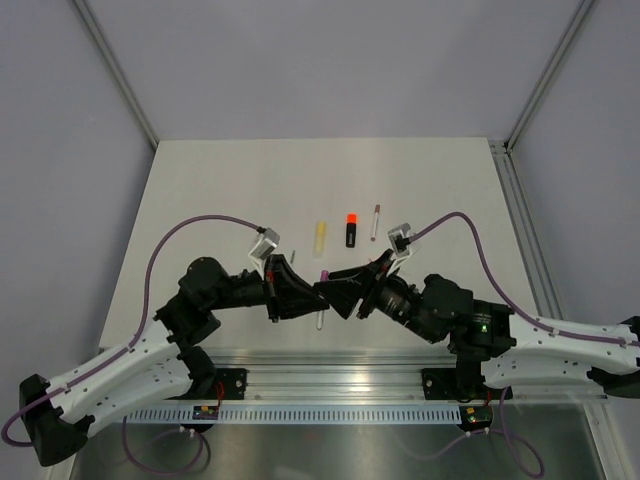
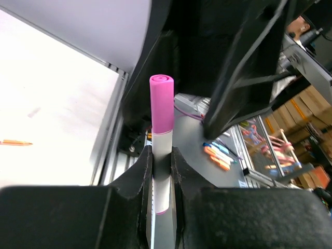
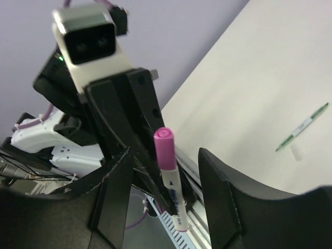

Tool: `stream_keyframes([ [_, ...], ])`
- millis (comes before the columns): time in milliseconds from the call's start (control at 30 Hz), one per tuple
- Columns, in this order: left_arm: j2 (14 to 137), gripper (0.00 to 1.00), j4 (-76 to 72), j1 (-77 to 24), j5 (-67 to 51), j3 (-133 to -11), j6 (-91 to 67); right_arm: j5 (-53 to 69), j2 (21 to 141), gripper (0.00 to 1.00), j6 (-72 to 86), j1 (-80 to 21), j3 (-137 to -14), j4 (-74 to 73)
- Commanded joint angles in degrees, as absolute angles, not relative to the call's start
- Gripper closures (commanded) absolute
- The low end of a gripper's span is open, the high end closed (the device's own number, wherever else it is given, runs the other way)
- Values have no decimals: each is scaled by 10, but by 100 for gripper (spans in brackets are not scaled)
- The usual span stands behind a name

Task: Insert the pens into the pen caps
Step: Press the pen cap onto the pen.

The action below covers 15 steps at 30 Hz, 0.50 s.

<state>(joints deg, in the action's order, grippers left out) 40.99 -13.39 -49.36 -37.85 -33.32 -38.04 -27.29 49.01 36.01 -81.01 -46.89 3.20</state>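
Observation:
A white pen [image 2: 162, 155] with a pink cap [image 2: 161, 106] on its end stands upright between my left gripper's [image 2: 162, 167] fingers, which are shut on its barrel. In the right wrist view the same pen [image 3: 175, 199] and its pink cap [image 3: 165, 149] sit between my right gripper's [image 3: 165, 155] fingers, which stand open with a gap on each side of the cap. From above, both grippers [image 1: 318, 296] [image 1: 338, 296] meet over the table's near edge around the pen [image 1: 321, 312]. Farther back lie a pale yellow highlighter [image 1: 320, 234], a black highlighter with an orange end [image 1: 351, 229] and a thin pen [image 1: 376, 221].
A thin green pen [image 3: 303, 130] lies on the table with a small whitish cap [image 3: 295, 152] beside it. A small grey piece [image 1: 293, 255] lies near the left gripper. The metal rail [image 1: 330, 372] runs along the near edge under both grippers.

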Motion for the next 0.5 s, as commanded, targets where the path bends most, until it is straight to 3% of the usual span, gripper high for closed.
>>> stream_keyframes([
  [0, 410, 100, -208, -497, -335, -328, -374, -229, 470, 39, 291, -794, -539, -35],
  [167, 389, 100, -157, -498, -285, -333, -341, -174, 453, 34, 250, -783, -565, -97],
  [333, 378, 100, -153, -498, -258, -350, -330, -112, 415, 49, 224, -780, -530, -130],
  [467, 384, 100, -187, -498, -264, -355, -337, -51, 383, 49, 192, -775, -490, -113],
])
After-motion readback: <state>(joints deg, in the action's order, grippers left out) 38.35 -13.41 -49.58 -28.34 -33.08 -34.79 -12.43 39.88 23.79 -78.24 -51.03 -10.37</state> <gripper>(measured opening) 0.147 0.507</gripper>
